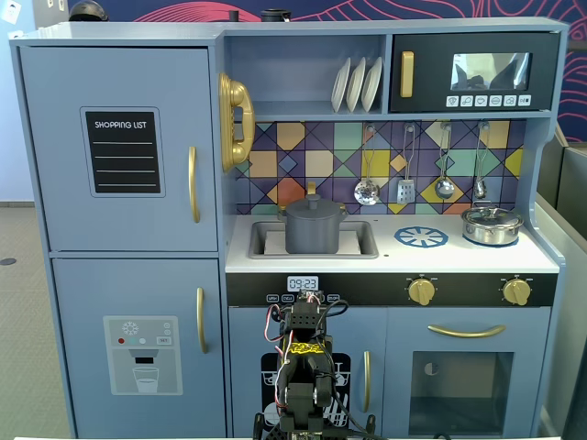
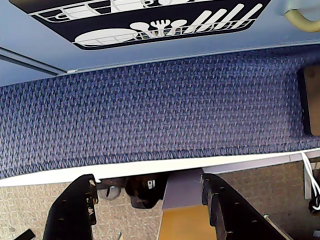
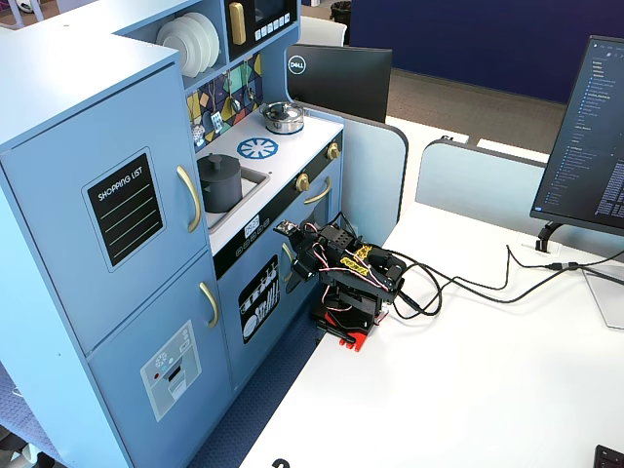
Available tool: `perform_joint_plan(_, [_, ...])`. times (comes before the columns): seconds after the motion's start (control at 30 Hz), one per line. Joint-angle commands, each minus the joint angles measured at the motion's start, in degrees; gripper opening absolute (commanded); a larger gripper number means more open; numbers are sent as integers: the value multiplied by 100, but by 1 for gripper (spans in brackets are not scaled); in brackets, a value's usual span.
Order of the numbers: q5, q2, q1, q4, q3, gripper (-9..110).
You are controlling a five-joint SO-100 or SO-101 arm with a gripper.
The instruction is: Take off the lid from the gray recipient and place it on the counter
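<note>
The gray recipient stands in the sink of the toy kitchen, with the dark-gray lid on top of it, knob up. Both also show in the other fixed view, the pot under its lid. The light counter lies to the right of the sink. My arm sits folded low on the white table in front of the kitchen, well below the pot. In the wrist view my gripper is open and empty, with its jaws wide apart over the table's edge.
A shiny steel pot with its own lid stands at the counter's right, and the blue burner disc lies beside it. Utensils hang above on the tiled wall. Blue carpet lies between table and kitchen. Cables and a monitor are on the table.
</note>
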Motion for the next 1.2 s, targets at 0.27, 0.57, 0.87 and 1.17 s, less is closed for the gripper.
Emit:
perform_joint_plan(0.27, [185,-53,79,984,-26,0])
perform_joint_plan(0.57, [316,-466,-88,-1371,-888,0])
perform_joint_plan(0.87, [-246,-1881,-466,-2865,-3981,0])
perform_joint_plan(1.17, [-422,-2575,-211,-5071,-4772,10])
